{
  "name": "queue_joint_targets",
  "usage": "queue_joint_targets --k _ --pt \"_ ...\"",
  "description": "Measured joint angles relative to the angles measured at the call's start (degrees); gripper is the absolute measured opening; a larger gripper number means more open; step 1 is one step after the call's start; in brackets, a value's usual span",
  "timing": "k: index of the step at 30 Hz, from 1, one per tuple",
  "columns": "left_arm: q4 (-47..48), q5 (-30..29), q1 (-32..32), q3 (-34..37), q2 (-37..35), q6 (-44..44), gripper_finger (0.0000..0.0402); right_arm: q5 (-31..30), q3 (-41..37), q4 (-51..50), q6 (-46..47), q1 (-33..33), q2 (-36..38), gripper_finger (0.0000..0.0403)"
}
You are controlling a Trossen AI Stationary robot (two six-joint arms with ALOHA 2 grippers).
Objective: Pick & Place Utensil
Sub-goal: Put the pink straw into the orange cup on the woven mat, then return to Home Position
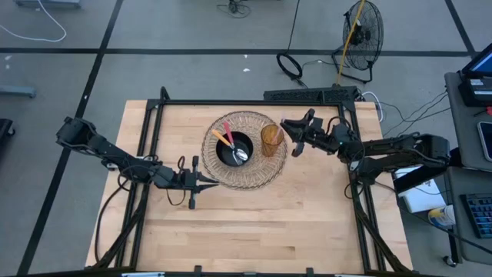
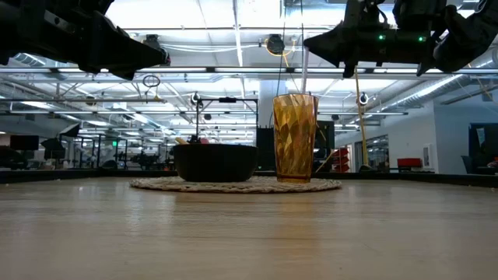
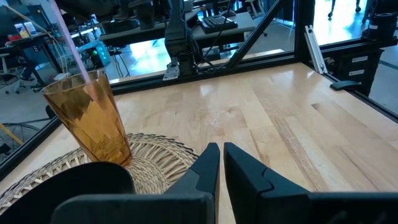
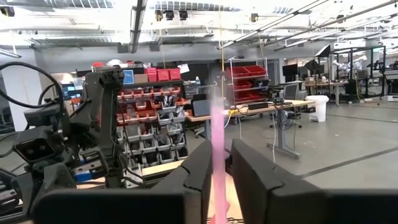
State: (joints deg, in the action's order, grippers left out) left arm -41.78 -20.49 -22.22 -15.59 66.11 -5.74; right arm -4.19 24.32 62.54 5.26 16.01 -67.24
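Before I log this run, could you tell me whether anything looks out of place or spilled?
Nothing stands out. The amber glass stands upright on the woven mat beside the black bowl, and a pink utensil stands in the glass. No spill shows.

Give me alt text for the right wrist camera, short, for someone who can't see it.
A thin pink utensil handle stands upright between the right gripper's two dark fingers. Beyond it is a workshop with shelves of red bins, and the other dark robot arm is at the picture's left.
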Motion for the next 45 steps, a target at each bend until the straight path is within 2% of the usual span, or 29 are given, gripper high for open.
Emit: queue_joint_targets --k 6,14,21,26,34,40,45 --pt "0.00 0.00 0.00 0.00 0.00 0.00 0.0024 0.00 0.00 -0.02 0.02 0.00 0.00 0.0084" --pt "0.00 0.00 0.00 0.00 0.00 -0.15 0.0024 0.11 0.00 2.03 -1.96 0.00 0.71 0.0112" --pt "0.02 -0.05 0.00 0.00 0.00 -0.17 0.0024 1.55 1.27 1.07 -4.52 0.07 6.87 0.0127" --pt "-0.76 -0.61 0.00 0.02 0.00 -1.70 0.0024 5.23 2.98 -5.73 -5.09 0.09 13.08 0.0128" --pt "-8.10 -0.61 0.00 0.02 0.00 -4.95 0.0024 10.15 3.45 -20.27 -5.10 0.04 24.88 0.0128" --pt "-9.80 -0.63 0.18 0.02 0.00 -6.23 0.0024 10.42 3.45 -32.47 -6.02 0.02 35.81 0.0128" --pt "-18.05 -0.56 3.25 -0.01 -0.17 -5.76 0.0024 10.51 3.45 -44.02 -4.87 0.00 42.61 0.0128"
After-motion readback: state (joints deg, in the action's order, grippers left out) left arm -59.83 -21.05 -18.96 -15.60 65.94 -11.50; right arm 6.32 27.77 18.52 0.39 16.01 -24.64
